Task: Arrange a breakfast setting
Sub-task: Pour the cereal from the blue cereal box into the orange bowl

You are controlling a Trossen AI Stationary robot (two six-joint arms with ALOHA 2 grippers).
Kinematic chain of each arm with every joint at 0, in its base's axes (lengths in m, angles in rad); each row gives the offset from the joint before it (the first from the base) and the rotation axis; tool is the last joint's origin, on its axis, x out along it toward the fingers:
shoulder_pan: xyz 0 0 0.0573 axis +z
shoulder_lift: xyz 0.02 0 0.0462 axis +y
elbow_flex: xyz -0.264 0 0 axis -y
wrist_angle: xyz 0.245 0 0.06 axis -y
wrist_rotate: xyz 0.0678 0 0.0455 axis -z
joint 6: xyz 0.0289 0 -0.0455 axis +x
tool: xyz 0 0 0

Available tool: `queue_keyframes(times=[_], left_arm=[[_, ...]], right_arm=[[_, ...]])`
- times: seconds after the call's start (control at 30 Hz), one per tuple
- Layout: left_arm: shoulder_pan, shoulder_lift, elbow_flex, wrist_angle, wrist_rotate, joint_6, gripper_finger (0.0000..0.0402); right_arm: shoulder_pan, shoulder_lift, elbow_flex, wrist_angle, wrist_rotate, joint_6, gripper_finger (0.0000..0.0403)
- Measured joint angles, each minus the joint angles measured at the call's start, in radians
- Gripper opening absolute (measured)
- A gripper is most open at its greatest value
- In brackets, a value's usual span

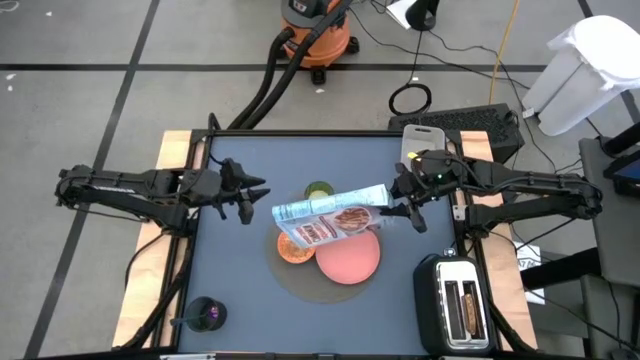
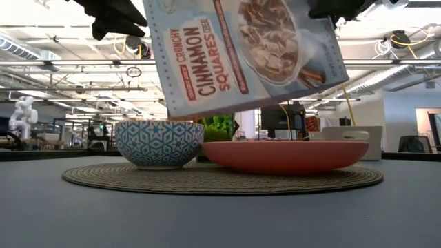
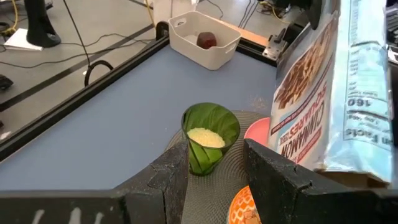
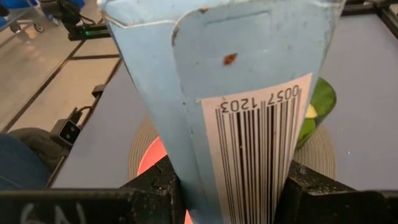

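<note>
Dark blue table [image 1: 240,290] carrying one breakfast setting, both arms reaching in level from opposite sides.

Right arm is stretching toward the middle; right claw [image 1: 398,212] is clamping the bottom end of one blue cereal box [image 1: 330,215], holding it tilted in the air above the mat. Left arm is extending from the other side; left claw [image 1: 248,198] is hanging just beside the box's free end, fingers partly apart, gripping nothing. One round woven mat [image 2: 220,179] is lying under one pink plate [image 1: 350,258], one orange bowl [image 1: 293,250] and one green cup [image 3: 208,137], the cup standing upright just beside the plate. One white bin [image 3: 204,38] at the table's far edge is holding one dark-red fruit [image 3: 207,40].
</note>
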Motion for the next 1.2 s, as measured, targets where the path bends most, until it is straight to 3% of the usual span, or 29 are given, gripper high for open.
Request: queue_keyframes(times=[1.2], left_arm=[[0.000, 0.000, 0.000, 0.001, 0.000, -0.001, 0.0157]], right_arm=[[0.000, -0.011, 0.000, 0.022, 0.004, -0.029, 0.0144]])
